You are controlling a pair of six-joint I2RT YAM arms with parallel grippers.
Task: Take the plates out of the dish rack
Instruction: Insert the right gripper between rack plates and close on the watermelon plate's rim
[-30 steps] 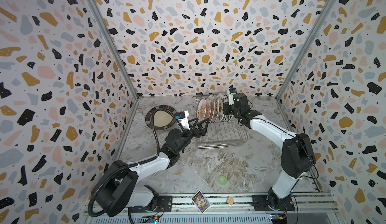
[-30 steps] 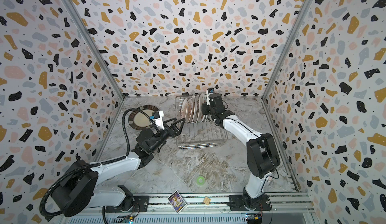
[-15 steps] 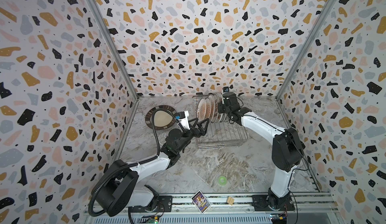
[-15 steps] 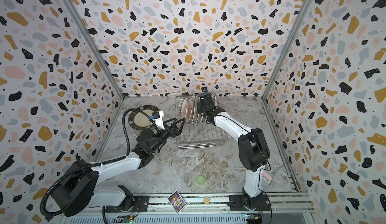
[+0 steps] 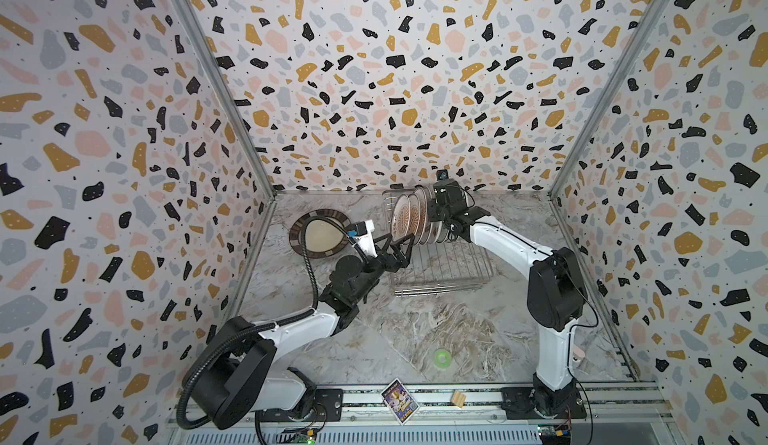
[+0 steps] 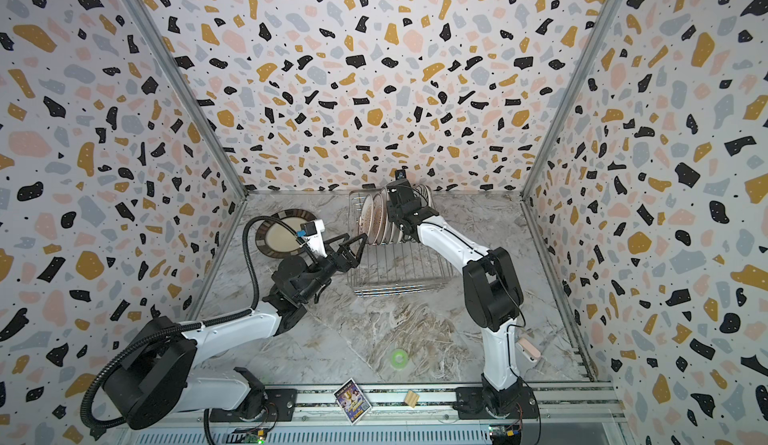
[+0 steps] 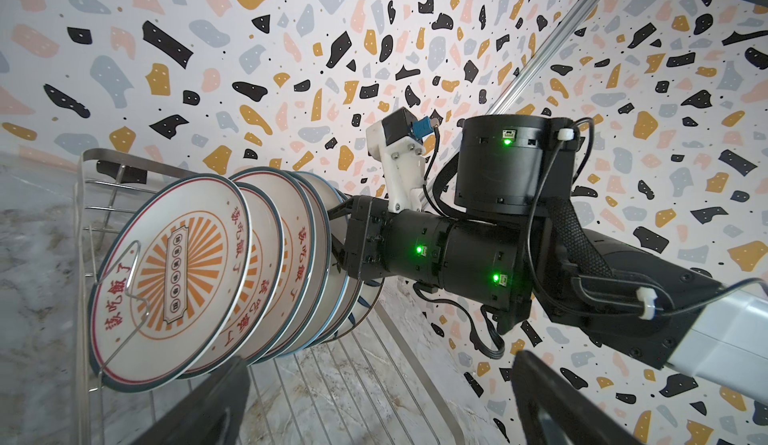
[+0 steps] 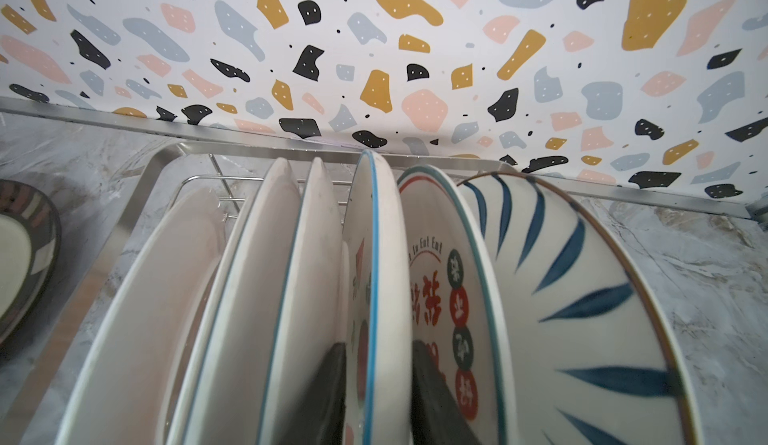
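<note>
The plates [image 5: 409, 219] stand on edge, packed close, at the far end of the rack [image 5: 444, 268]. In both top views that is just above centre frame, hard by the back wall. The right claw [image 8: 376, 345] sits astride the blue-rimmed plate [image 8: 376, 256] with a black finger [image 8: 324, 393] on each face and the jaws narrow. Whether they press it I cannot tell. Neighbours crowd both sides: a red-lettered plate [image 8: 449, 297] and a blue-leaf plate [image 8: 582, 297] on one, white backs on the other.

The left claw [image 5: 401, 241] hangs wide open, holding nothing, at the rack's left rim. It faces the sunburst plate [image 7: 174, 272], which has a wire prong [image 7: 133, 289] across its face. A dark-rimmed plate [image 5: 320, 233] lies flat on the table [image 5: 365, 339], left of the rack.

The rack's near half is bare wire. Open marble runs from there to the front rail, with only a green ring [image 5: 441, 356] at lower centre. A card [image 5: 398, 399] and a wood block [image 5: 458, 399] rest on the rail.
</note>
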